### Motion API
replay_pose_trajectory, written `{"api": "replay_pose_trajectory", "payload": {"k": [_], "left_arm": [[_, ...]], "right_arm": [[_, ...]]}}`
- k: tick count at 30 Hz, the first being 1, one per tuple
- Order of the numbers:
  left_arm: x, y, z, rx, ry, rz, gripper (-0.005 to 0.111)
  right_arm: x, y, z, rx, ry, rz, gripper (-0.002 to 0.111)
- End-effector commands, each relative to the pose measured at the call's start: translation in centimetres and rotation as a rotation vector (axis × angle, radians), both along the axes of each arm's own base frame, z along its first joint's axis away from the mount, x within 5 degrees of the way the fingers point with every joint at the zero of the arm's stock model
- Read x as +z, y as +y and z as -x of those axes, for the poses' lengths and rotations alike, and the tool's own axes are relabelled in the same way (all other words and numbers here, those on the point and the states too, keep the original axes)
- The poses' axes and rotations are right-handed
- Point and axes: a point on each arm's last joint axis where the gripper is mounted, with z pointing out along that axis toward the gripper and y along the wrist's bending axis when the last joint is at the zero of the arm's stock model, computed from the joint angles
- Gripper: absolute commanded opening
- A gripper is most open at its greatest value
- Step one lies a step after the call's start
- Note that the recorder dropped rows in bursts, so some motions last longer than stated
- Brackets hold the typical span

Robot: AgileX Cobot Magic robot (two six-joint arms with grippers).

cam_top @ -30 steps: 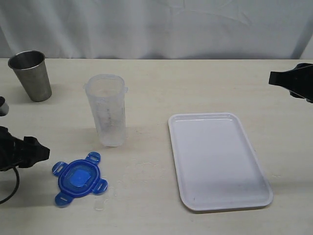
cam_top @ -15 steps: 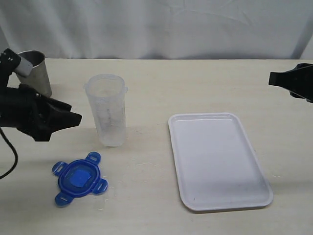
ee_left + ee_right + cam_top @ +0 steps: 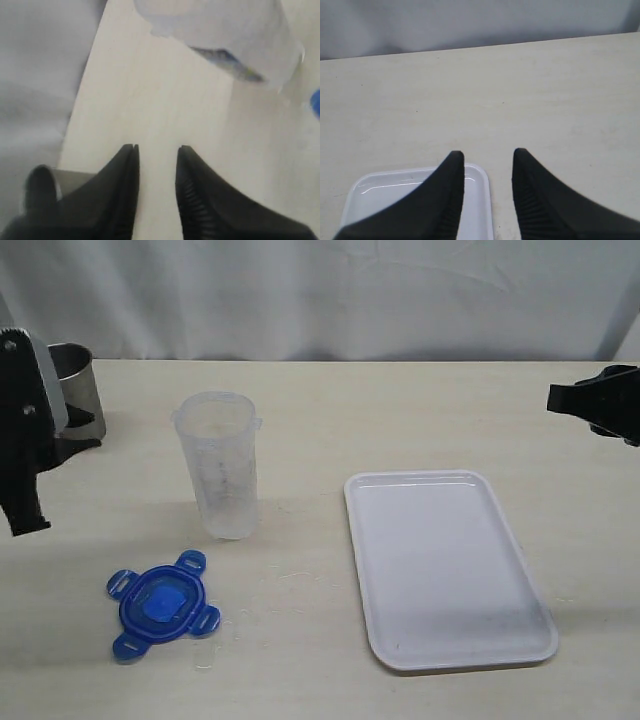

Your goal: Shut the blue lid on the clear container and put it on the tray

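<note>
Left hand (image 3: 156, 148), right hand (image 3: 488, 152) parted, empty; one lid (image 3: 160, 605), one container (image 3: 222, 478), one tray (image 3: 450, 575)

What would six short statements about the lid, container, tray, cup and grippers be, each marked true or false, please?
1. The lid lies on the table, off the container. True.
2. The container stands on the tray. False: it stands on the table, left of the tray in the exterior view.
3. The container is upright. True.
4. The left gripper grips the lid. False: its jaws are apart with nothing between them.
5. The right gripper holds nothing. True.
6. The cup lies tipped over. False: it stands upright, partly behind the left arm.
</note>
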Motion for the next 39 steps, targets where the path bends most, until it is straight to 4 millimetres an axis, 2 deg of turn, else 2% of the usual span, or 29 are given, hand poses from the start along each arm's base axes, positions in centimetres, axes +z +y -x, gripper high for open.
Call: {"api": "replay_pose_trajectory", "payload": {"k": [1, 3, 5, 7, 11, 16, 23, 27, 32, 39], "left_arm": [[0.5, 0.5, 0.9, -0.129, -0.130, -0.534, 0.031], [0.5, 0.1, 1.3, -0.141, -0.136, -0.536, 0.031], [-0.1, -1.0, 2.0, -0.153, -0.111, -0.418, 0.032], [-1.4, -2.0, 3.1, -0.207, -0.071, -0.378, 0.038], [-4.3, -3.2, 5.6, -0.266, 0.018, -0.435, 0.051], [-7.1, -4.0, 8.7, -0.292, 0.129, -0.429, 0.051], [-7.8, -7.0, 10.6, -0.339, 0.167, -0.337, 0.051], [-8.7, -7.3, 12.0, -0.381, 0.202, -0.347, 0.051], [-9.0, -7.3, 12.2, -0.352, 0.234, -0.322, 0.051], [-11.5, -7.1, 11.4, -0.373, 0.345, -0.456, 0.051]], "right_arm": [[0.2, -0.1, -0.1, 0.011, -0.017, 0.010, 0.032], [0.2, -0.1, -0.2, 0.013, -0.019, 0.011, 0.032], [0.2, -0.1, -0.2, 0.018, -0.019, 0.020, 0.032], [0.2, -0.1, -0.2, 0.018, -0.019, 0.020, 0.032], [0.2, -0.1, -0.2, 0.018, -0.019, 0.020, 0.032], [0.2, -0.1, -0.1, 0.018, -0.017, 0.020, 0.032], [0.2, -0.1, -0.1, 0.021, -0.018, 0.024, 0.032], [0.2, -0.1, -0.1, 0.022, -0.018, 0.027, 0.032], [0.0, -0.1, -0.1, 0.022, -0.014, 0.027, 0.032], [-0.2, 0.0, 0.0, 0.030, -0.015, 0.027, 0.032]]}}
